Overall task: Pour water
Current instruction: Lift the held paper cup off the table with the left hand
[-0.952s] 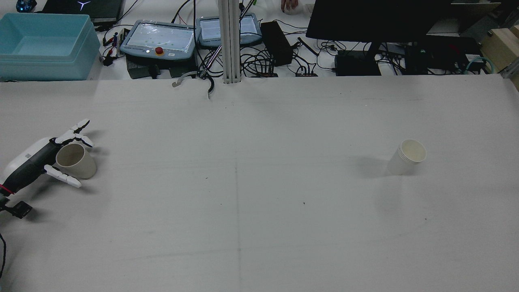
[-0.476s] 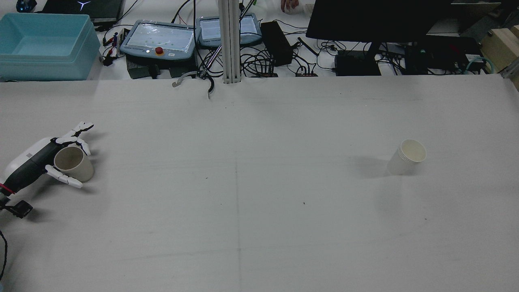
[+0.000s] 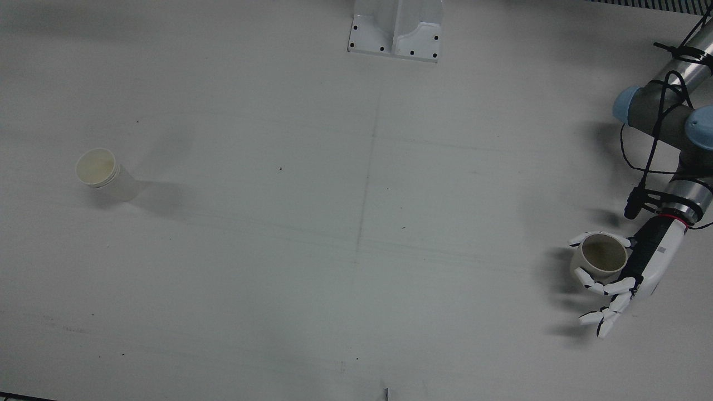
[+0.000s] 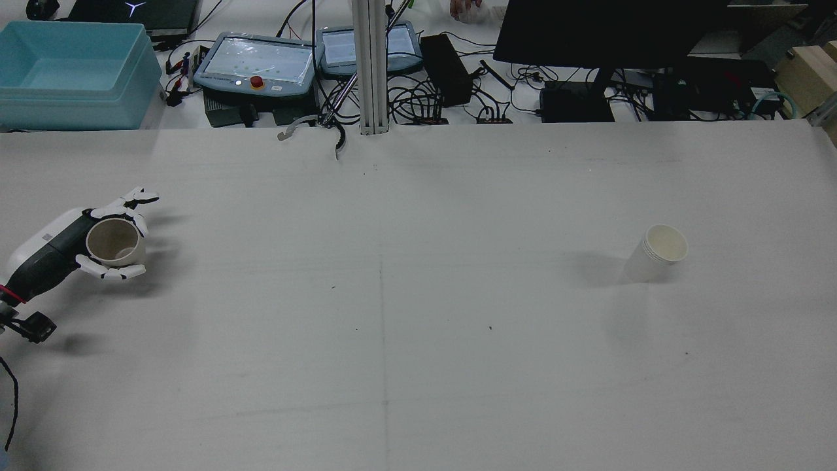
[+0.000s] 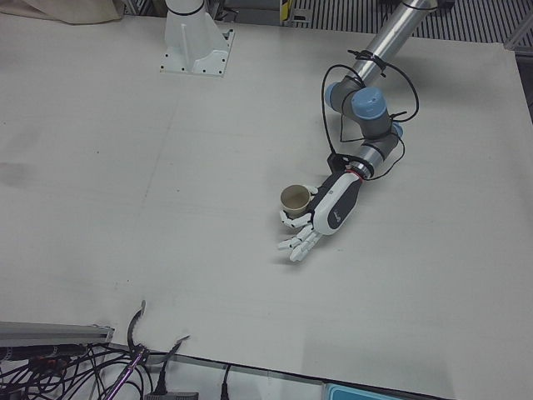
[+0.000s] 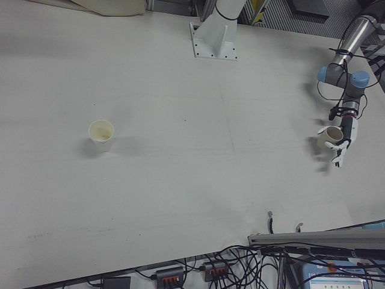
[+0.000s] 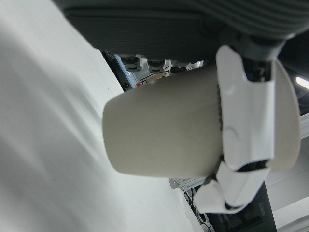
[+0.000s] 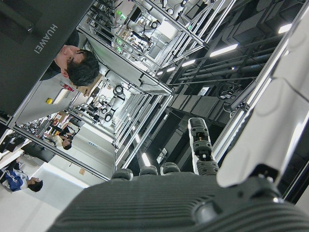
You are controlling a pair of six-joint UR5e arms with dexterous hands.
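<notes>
beige paper cup [image 4: 116, 242] sits in my left hand [image 4: 78, 245] at the left edge of the table [image 4: 418, 294] in the rear view, upright and lifted just clear of the surface in my left hand view. fingers [image 7: 246, 121] wrap its wall near the rim, so the hand is clasped on it, with a couple of fingers [image 3: 604, 320] left sticking out straight. the white paper cup [image 4: 655, 252] stands upright well apart on the table's other side. my right hand [image 8: 270, 145] only shows in its own camera, pointing roughly level across the room; i cannot tell how its fingers are set.
</notes>
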